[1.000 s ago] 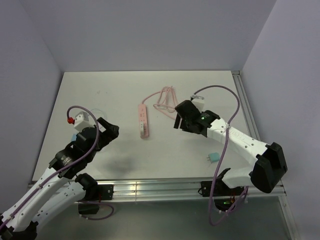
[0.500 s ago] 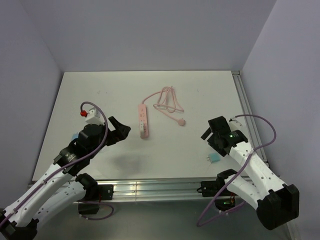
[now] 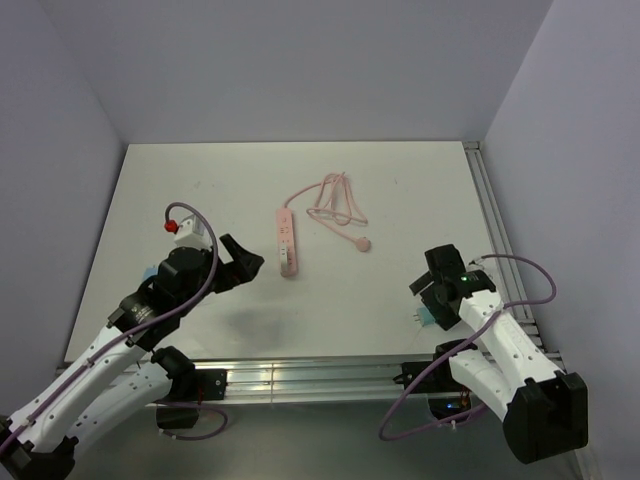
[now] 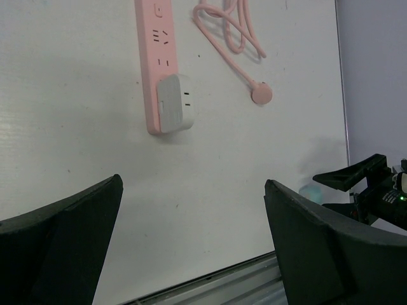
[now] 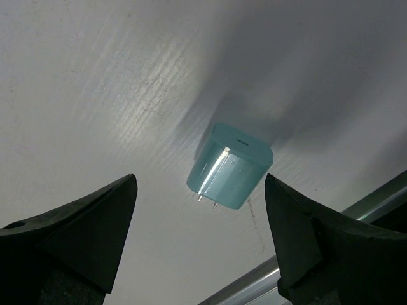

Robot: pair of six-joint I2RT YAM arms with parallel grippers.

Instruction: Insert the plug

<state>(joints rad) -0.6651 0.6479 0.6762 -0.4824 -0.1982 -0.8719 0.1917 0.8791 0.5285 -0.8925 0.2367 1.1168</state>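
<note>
– Since a second ago the right hand (image 3: 428, 298) has swung away from the looped pink cord (image 3: 335, 200) and back to the near right edge. It now hangs over the small teal blocky plug (image 5: 229, 166).
– Gripping it?
– No. It's spread wide, with a finger on either side and neither touching. The plug lies on the white surface (image 3: 200, 190), two metal prongs showing at one end.
– And the left?
– The left hand (image 4: 193, 183) has edged toward the long pink power strip (image 4: 156, 63), also splayed and holding nothing. A white adapter (image 4: 175, 103) sits in the strip's near end, well apart from the plug.
</note>
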